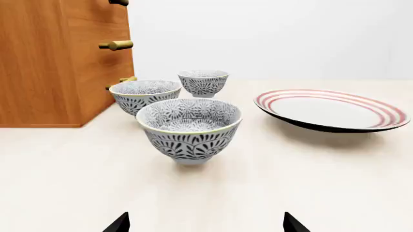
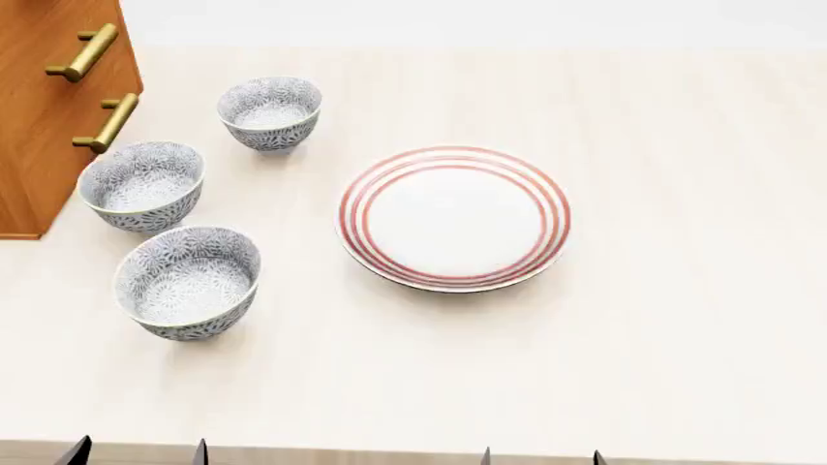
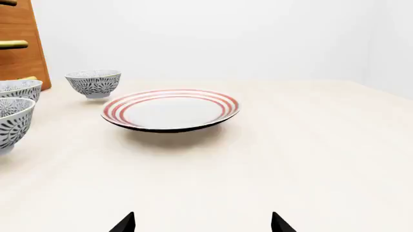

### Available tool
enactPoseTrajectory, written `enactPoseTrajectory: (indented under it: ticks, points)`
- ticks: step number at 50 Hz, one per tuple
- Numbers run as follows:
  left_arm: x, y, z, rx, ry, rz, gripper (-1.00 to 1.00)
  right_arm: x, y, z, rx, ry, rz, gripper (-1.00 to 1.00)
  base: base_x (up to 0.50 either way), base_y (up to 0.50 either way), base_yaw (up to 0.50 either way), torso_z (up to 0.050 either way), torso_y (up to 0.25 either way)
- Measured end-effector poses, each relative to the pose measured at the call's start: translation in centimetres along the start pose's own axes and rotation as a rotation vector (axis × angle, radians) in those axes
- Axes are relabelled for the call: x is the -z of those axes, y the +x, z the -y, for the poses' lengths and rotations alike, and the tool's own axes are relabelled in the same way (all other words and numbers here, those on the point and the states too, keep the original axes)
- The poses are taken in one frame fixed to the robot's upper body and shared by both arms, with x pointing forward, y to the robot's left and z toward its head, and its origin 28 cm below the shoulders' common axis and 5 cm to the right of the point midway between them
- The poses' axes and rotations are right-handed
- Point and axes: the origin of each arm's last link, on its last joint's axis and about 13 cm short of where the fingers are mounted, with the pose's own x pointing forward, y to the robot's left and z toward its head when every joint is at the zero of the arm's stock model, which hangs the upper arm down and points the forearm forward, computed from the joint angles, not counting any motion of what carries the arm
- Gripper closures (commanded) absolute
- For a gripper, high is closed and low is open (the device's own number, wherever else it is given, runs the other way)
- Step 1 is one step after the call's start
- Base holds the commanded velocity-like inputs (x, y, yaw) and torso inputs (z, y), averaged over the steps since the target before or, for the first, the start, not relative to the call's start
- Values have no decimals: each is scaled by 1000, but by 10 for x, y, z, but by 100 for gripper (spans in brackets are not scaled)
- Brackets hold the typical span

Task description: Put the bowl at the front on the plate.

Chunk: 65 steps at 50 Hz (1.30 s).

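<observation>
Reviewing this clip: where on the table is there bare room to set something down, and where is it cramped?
Bare tabletop stretches right of the plate, and along the near edge in front of the front bowl and plate. A narrower strip runs between bowls and plate. It is crowded at left: the middle bowl and back bowl sit close by the wooden cabinet.

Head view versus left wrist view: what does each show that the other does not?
Only the head view shows the right tool at the table's near edge, and the plate from above as a full circle, empty. Only the left wrist view shows the front bowl from the side, directly ahead of the open left tool, and a third cabinet handle. Both show three patterned bowls, the plate, the wooden cabinet and the left tool.
</observation>
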Motion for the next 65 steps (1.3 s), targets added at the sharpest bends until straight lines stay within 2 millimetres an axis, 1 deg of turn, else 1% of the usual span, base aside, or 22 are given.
enactPoseTrajectory:
  ticks: [9, 12, 15, 18, 30, 37, 44, 49, 54, 59, 65]
  points:
    - [-2, 1, 0, 0, -4, -5, -100, -1, 1, -1, 0, -14, -4, -100, 0, 0, 0, 0, 0]
    - [-5, 2, 0, 4, -9, -14, -100, -7, 3, -1, -2, -25, -3, -100, 0, 0, 0, 0, 0]
    - [-16, 5, 0, 11, -18, -23, -100, -20, 9, -1, -4, -33, -1, -100, 0, 0, 0, 0, 0]
    - [-35, 13, -2, 17, -34, -23, -100, -41, 18, 0, -12, -41, 13, -100, 0, 0, 0, 0, 0]
    - [-138, 43, -4, 83, -51, 20, -100, -142, 54, 6, -51, -52, 91, -100, 0, 0, 0, 0, 0]
    - [-193, 61, -6, 134, -28, 46, -100, -197, 68, 8, -78, -66, 166, -100, 0, 0, 0, 0, 0]
    - [-243, 74, -6, 175, -2, 85, -100, -243, 78, 10, -95, -84, 242, -100, 0, 0, 0, 0, 0]
    - [-273, 79, -7, 193, 23, 116, -100, -267, 82, 10, -103, -95, 289, -100, 0, 0, 0, 0, 0]
    - [-294, 82, -7, 203, 42, 140, -100, -284, 84, 10, -116, -104, 324, -100, 62, 0, 0, 0, 0]
    - [-305, 83, -9, 203, 53, 153, -100, -292, 86, 11, -132, -113, 348, -100, 288, 0, 0, 0, 0]
    - [-311, 83, -10, 197, 61, 160, -100, -296, 88, 11, -145, -127, 363, -100, 374, 0, 0, 0, 0]
